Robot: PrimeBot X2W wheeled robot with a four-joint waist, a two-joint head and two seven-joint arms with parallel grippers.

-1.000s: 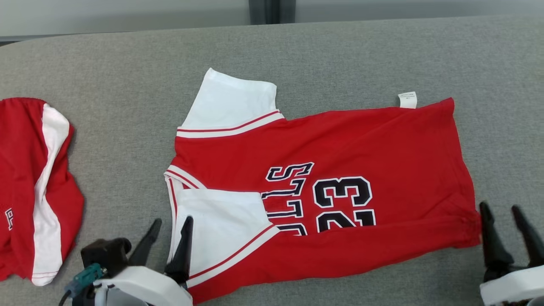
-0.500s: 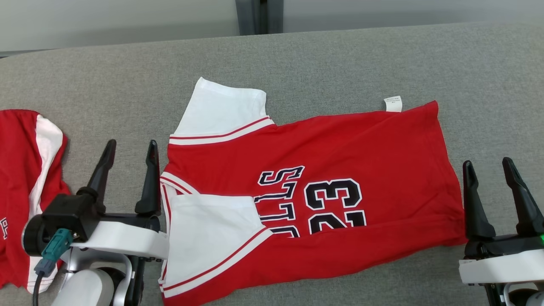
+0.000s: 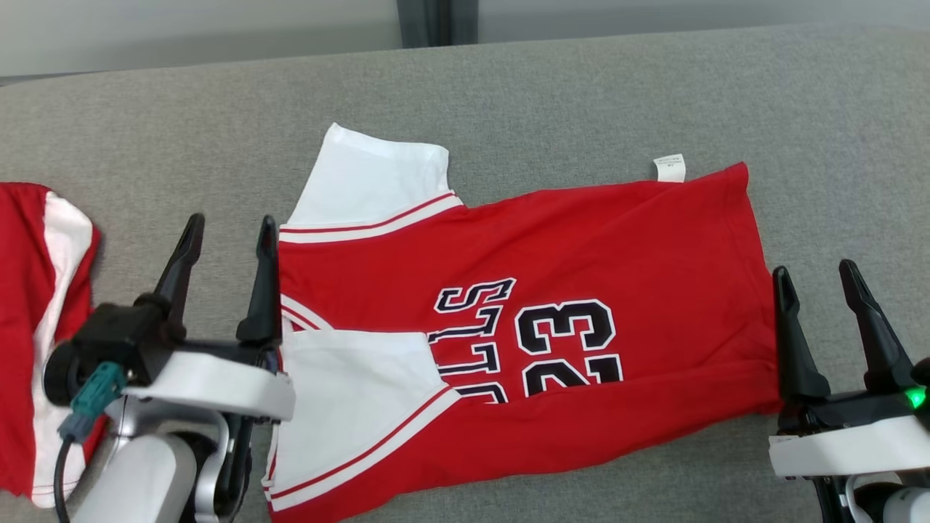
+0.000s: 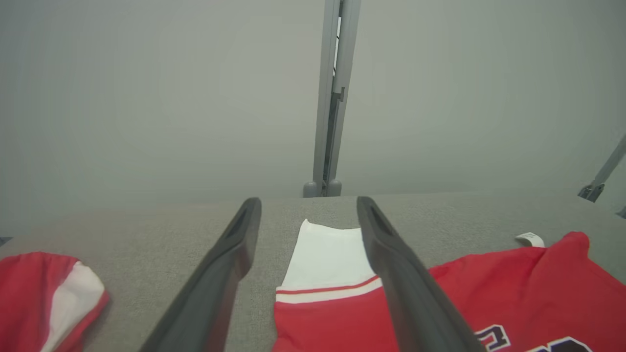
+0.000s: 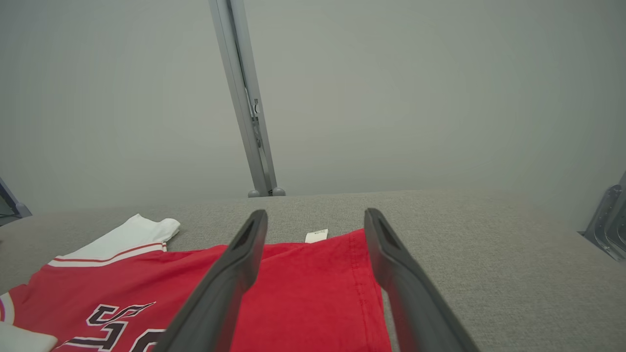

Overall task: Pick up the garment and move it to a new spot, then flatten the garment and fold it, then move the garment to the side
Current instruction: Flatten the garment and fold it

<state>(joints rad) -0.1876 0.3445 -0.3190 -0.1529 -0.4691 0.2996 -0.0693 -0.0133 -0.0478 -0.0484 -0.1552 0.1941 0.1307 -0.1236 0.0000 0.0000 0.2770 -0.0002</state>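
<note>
Hands gape wide and empty (both have risen): left hand [image 3: 232, 220] beside one end, right hand [image 3: 814, 266] beside the other, of the half-folded red-and-white cloth jersey [image 3: 617, 240], flat on the grey fabric counter [image 3: 581, 94].

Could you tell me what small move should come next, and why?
Probably advance both grippers to the far edge of the jersey. The near side is already folded over the print, the far sleeve lies unfolded, and the open left gripper and right gripper flank its ends.
</note>
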